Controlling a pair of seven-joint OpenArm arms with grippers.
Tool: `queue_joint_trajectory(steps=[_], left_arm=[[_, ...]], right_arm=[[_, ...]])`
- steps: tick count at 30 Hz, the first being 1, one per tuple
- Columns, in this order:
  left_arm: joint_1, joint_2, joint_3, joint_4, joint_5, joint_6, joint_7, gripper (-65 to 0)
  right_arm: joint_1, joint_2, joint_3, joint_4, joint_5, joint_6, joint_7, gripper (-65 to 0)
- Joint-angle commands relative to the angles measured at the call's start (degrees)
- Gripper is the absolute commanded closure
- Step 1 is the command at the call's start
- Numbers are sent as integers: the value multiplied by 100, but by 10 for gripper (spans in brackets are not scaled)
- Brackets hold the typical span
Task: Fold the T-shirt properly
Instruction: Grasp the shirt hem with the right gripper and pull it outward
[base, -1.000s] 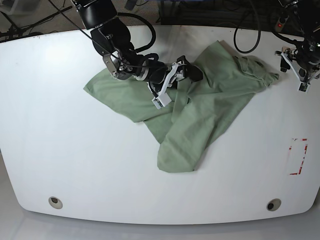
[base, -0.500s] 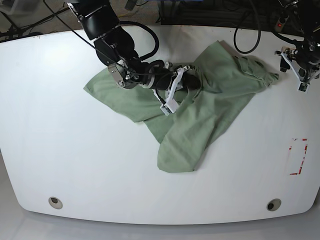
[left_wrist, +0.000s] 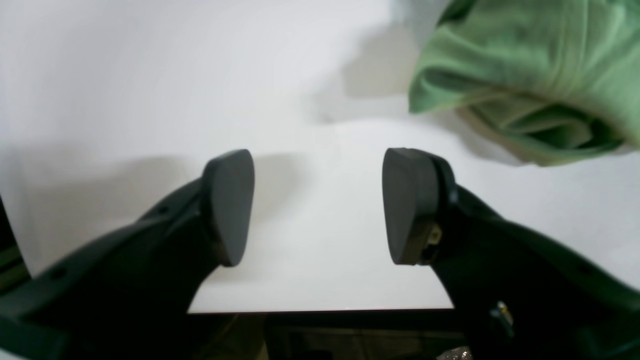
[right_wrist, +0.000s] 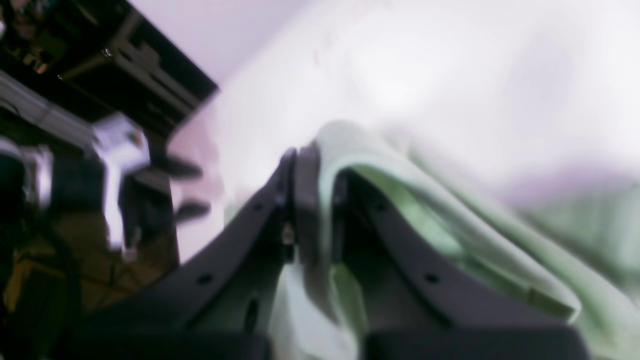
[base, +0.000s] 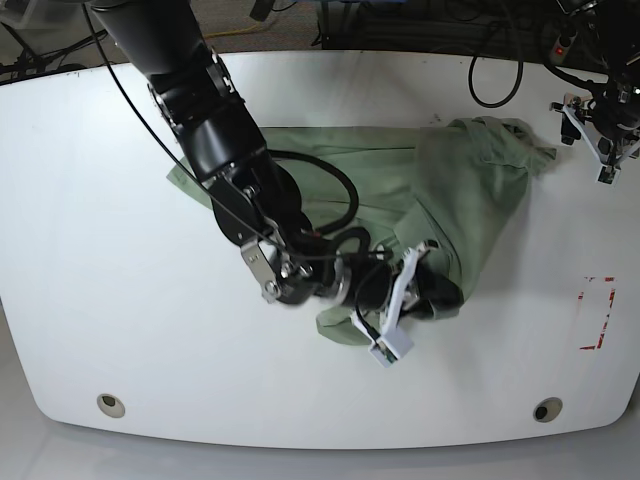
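Right pincer clamped on a fold of cloth, hauling it across a heap.

The right gripper is clenched on a doubled edge of the T-shirt, low toward the near side of the white table; the shirt lies bunched mid-table, trailing up to the far right corner. I reckon the pinch may hold two layers, so the drag could bundle it rather than fold it, or the knit could slip free. The left gripper hangs spread and empty beside a crumpled end, pinning nothing.
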Motion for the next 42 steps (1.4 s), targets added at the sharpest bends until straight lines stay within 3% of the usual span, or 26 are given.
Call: queue_joint_trajectory(steps=[1,4,7,15,21,25,33,42], left_arm=[[-32,-107,-31,119,-44,10,-73,-367],[-32,-107,-49,233,-44,10,-73,-367],[-23,-98,-40,444,-44,10,-73,-367],[-23,-98,-40,514,-53,10,-73,-367],[-14,-89,-57,488,-53,10,-73,-367],[3,-89,-49,479,-53,10,-73,-367],[3,-80,-49,470,-62,10,-73,-367],[3,25,-40,426,-44,10,-73,-367]], right_arm=[[460,-208,38,-330,83,27,162,0],[997,-349,29,-962,83,54,514,0],[1252,-384,-420,-1200,-14,414,795,0],[1269,-489,-516,-857,-533,440,1006,0],[1533,-138,-534,-48,-1183,458,988,0],[1806,91,-525,427,-1702,915,980,0],[1850,741,-472,787,-1587,1425,716,0],[1639,1111,-59,1235,-1587,1671,716,0]])
